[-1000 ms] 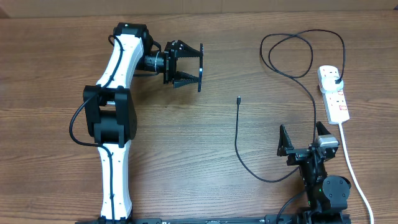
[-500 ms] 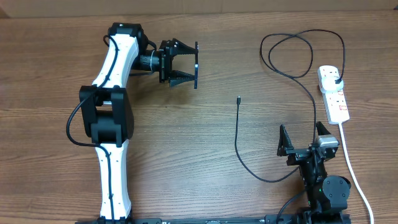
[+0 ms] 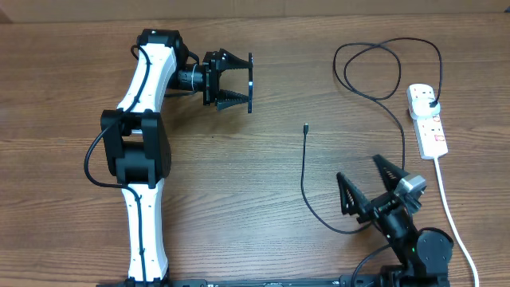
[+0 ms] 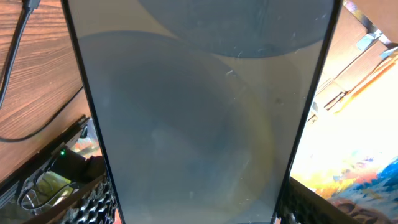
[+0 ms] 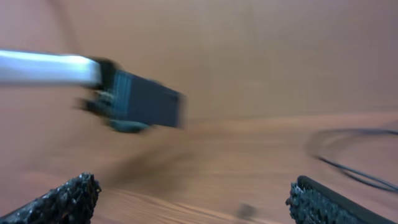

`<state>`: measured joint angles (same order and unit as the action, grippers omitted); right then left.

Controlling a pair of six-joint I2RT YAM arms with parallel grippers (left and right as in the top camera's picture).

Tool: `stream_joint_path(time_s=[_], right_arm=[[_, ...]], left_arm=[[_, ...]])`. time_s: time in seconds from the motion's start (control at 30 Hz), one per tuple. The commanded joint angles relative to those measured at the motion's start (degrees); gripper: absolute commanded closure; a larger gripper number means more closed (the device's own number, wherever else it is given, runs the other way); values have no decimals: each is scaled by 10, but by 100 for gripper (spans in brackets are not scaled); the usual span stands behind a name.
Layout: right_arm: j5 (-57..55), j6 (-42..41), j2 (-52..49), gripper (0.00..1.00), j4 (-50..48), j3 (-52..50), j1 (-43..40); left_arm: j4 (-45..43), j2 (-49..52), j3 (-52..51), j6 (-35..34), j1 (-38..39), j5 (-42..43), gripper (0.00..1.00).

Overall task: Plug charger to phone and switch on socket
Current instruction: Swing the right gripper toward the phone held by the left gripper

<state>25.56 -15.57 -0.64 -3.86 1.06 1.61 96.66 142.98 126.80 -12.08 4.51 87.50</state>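
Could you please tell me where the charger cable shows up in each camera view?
Overhead: charger cable right of centre, running to the power strip.
Left wrist: cable top left, beside the phone.
Right wrist: blurred dark line at right edge, probably it.
Shared landmark: wooden table.

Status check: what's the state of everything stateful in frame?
left tool: shut on phone
phone: gripped, no cable attached
right tool: open, empty
charger: connector tip loose on table, plug in power strip
power strip: switch positions unreadable
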Motion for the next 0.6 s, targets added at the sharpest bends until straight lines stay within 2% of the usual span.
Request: stream_joint_path(time_s=[0.0, 0.03, 0.07, 0.13, 0.27, 0.33, 0.4, 0.47, 0.57], right_arm=[[112, -129, 4, 0, -94, -6, 3], [136, -130, 4, 0, -152, -1, 3], [138, -134, 4, 0, -157, 24, 2], [138, -126, -4, 0, -113, 67, -1], [142, -18, -75, 0, 49, 206, -11], [144, 38, -174, 0, 184, 331, -14], [164, 66, -249, 0, 272, 413, -14], [229, 92, -338, 0, 346, 501, -13], [421, 36, -430, 0, 368, 576, -13]], left_arm=[[2, 2, 16, -8, -1, 32, 34], [2, 2, 16, -8, -1, 32, 34], [2, 2, 16, -8, -1, 32, 35], [2, 2, 16, -8, -1, 32, 35], [2, 2, 16, -8, -1, 32, 36], [2, 2, 16, -8, -1, 32, 36], [2, 2, 16, -8, -1, 32, 36], [2, 2, 16, -8, -1, 32, 36], [2, 2, 16, -8, 0, 32, 36]])
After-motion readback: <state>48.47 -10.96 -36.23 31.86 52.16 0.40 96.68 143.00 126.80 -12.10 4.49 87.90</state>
